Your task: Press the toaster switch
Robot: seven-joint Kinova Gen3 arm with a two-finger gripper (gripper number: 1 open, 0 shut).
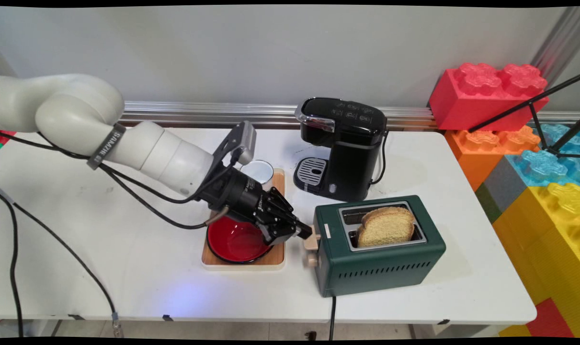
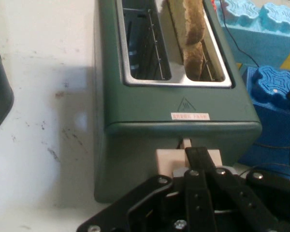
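Note:
A dark green two-slot toaster (image 1: 380,261) stands at the table's front right, with a slice of brown bread (image 1: 386,225) upright in its near slot. My black gripper (image 1: 305,232) is shut, and its tips rest on top of the toaster's beige lever (image 1: 312,241) on the left end face. A beige knob (image 1: 312,260) sits just below the lever. In the hand view the toaster (image 2: 179,96) fills the middle, with the bread (image 2: 188,29) in the right slot and the other slot bare. There the gripper (image 2: 197,155) lies closed over the lever (image 2: 165,162).
Under my wrist a red bowl (image 1: 232,243) lies on a wooden tray (image 1: 276,259), with a white cup (image 1: 259,171) at the tray's far end. A black coffee machine (image 1: 347,148) stands behind the toaster. Large toy blocks (image 1: 534,182) line the right side.

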